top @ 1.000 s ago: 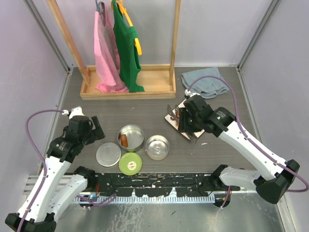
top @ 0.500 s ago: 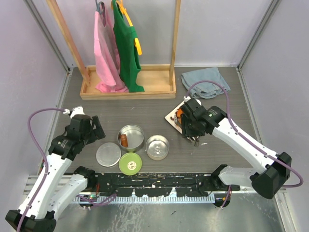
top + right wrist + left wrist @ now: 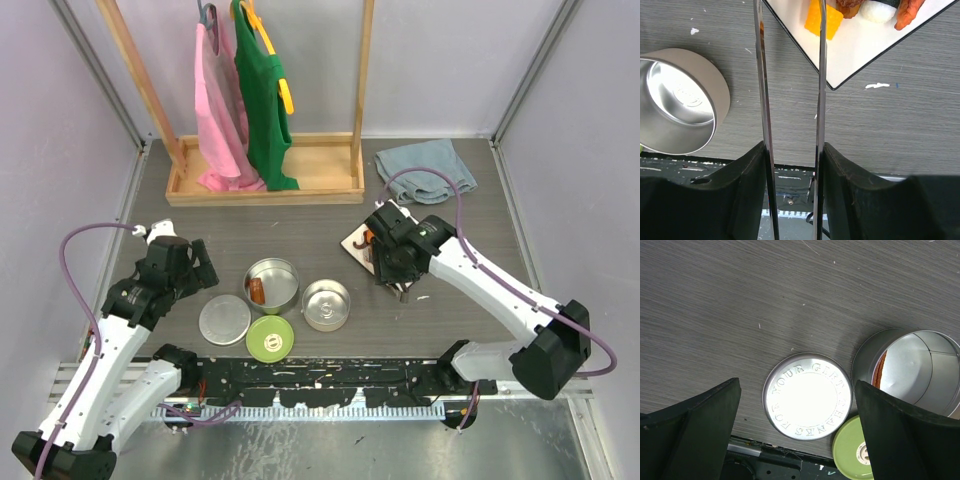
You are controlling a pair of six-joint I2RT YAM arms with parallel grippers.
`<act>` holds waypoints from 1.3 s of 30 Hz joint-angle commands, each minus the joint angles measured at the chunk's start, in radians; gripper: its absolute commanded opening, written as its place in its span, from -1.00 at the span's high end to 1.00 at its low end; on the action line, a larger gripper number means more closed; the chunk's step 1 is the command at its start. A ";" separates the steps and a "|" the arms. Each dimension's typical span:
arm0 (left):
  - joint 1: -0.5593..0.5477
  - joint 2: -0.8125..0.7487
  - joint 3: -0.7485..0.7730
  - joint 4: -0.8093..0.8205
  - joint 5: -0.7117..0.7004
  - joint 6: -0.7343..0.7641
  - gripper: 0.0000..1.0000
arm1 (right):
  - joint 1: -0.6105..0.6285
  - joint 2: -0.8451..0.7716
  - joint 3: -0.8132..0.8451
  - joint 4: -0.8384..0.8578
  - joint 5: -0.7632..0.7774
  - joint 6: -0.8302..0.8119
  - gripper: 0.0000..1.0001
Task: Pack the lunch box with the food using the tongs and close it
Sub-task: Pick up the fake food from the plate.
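R claw [image 3: 792,155] grips tongs [image 3: 763,100] over plate [image 3: 865,45] | L claw [image 3: 797,386] released nr steel lid [image 3: 807,410]

Site I operate remotely: robot lab cell, with plain walls [image 3: 440,60], metal corner posts [image 3: 536,70], grey table [image 3: 300,225], far-left clothes rack [image 3: 320,192].

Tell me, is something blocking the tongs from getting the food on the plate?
Nothing visible is. The right hand holds the tongs, whose arms reach over the white plate, right beside an orange chunk of food. Nothing lies between the plate and the open tin either.
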 commanded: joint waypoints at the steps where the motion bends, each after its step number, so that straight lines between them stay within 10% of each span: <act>1: 0.002 -0.004 0.013 0.031 -0.004 -0.012 -0.96 | 0.000 0.017 0.010 0.026 0.059 0.013 0.02; 20: 0.003 0.004 0.014 0.030 -0.001 -0.012 -0.96 | 0.001 -0.036 0.010 -0.001 0.036 0.032 0.50; 39: 0.002 0.004 0.015 0.031 0.003 -0.012 -0.96 | 0.000 -0.146 0.040 -0.026 -0.039 0.045 0.53</act>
